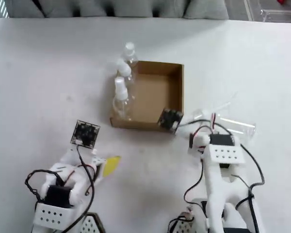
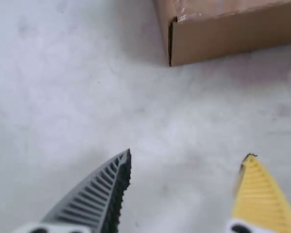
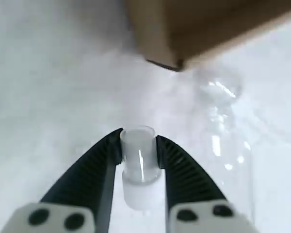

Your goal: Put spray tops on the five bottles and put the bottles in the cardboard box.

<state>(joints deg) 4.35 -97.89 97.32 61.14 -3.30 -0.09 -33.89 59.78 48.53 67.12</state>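
The white table [image 1: 39, 73] carries all the things. Near its middle stands the open cardboard box [image 1: 157, 92]; one corner of it shows also in the left wrist view [image 2: 223, 39] and in the right wrist view [image 3: 160, 29]. The two arms are at the near edge of the table.

The left pincer [image 2: 187, 155] is spread wide, one grey finger and one yellow, above bare table and well apart from the box.

The right pincer [image 3: 138, 138] is narrow and holds a spray top [image 3: 138, 170] between its black fingers, near the right front corner of the box.

Three bottles with white tops [image 1: 120, 99] are in a row along the left wall of the box. I cannot tell if they are inside it.

Two clear bottles lie on the table to the right of the box, just beside the right pincer [image 3: 225, 136].
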